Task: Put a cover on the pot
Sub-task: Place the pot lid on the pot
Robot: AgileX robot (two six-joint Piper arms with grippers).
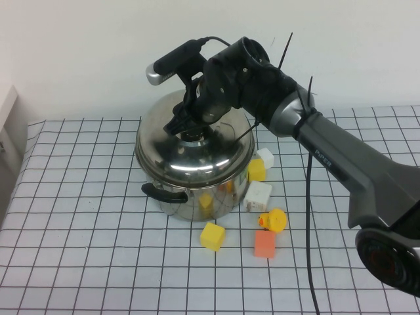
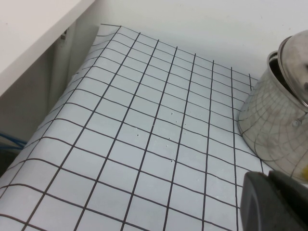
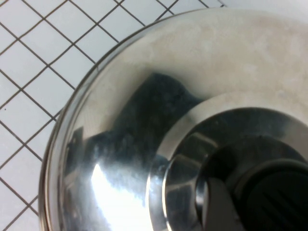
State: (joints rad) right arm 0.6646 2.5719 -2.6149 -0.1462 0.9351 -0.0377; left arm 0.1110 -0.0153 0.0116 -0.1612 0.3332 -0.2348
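The shiny steel pot [image 1: 190, 197] with black side handles stands at mid-table. The domed steel lid [image 1: 190, 154] sits on top of it, slightly tilted. My right gripper [image 1: 190, 128] reaches in from the right and is open around the lid's black knob [image 3: 274, 197]. One of its fingers [image 3: 216, 207] lies against the knob in the right wrist view, above the lid dome [image 3: 120, 120]. The left wrist view shows the pot wall [image 2: 274, 130] and the lid rim [image 2: 296, 62] with a gap under it. My left gripper [image 2: 269, 202] is shut, raised over the table's left and away from the pot.
Toy blocks lie right and in front of the pot: a yellow block [image 1: 212, 235], an orange block [image 1: 264, 245], a yellow duck [image 1: 273, 220], a white block [image 1: 257, 195] and a yellow block [image 1: 256, 170]. The checked cloth [image 1: 79, 216] covers the table, with a white wall behind it.
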